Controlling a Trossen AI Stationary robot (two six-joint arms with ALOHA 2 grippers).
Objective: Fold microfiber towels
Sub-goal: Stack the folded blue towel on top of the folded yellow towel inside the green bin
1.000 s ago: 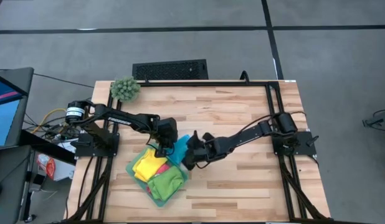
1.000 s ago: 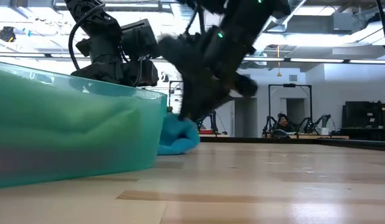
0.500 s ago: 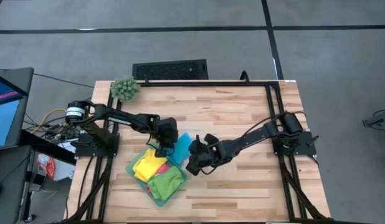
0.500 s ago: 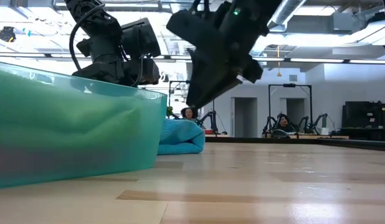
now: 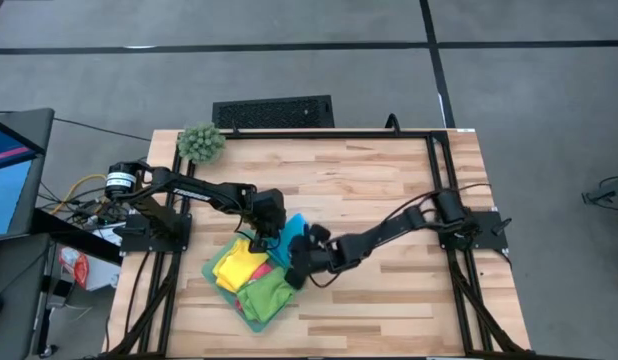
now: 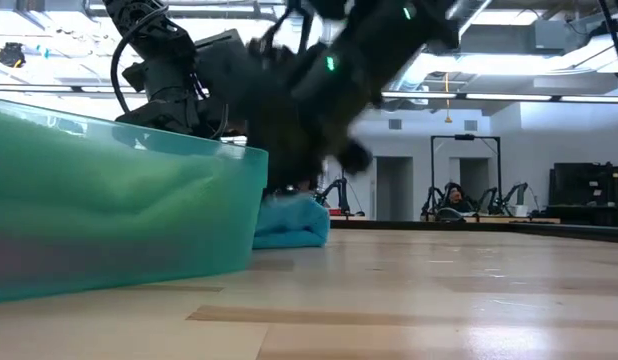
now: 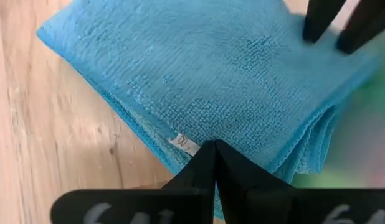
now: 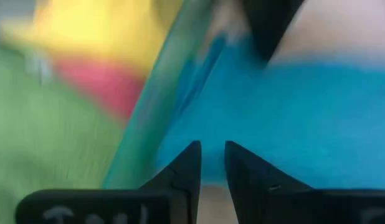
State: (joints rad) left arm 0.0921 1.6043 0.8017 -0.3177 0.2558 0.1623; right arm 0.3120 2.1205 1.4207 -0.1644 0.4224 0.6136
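High view: blue towel (image 5: 292, 234) folded flat on the bench (image 5: 389, 180), just beside the tray's (image 5: 211, 270) far-right wall; yellow towel (image 5: 235, 268), pink towel (image 5: 259, 272) and green towel (image 5: 267, 296) bunched inside the tray
Key relation: right gripper (image 5: 295, 272) low at the blue towel's tray-side edge, towel lying just ahead of its tips; long axis roughly along the tray wall
Right gripper state: jaws narrowed, slim gap showing, nothing visibly grasped
Left gripper (image 5: 257, 240): clenched, tips pressed down on the blue towel's stacked edge by the label
Nearer arm: both at the towel; left already pinning it
In the way: tray wall tight beside the towel; left gripper crowding the same edge
Further off: plant ball (image 5: 200, 142) at the tray's far side, well apart
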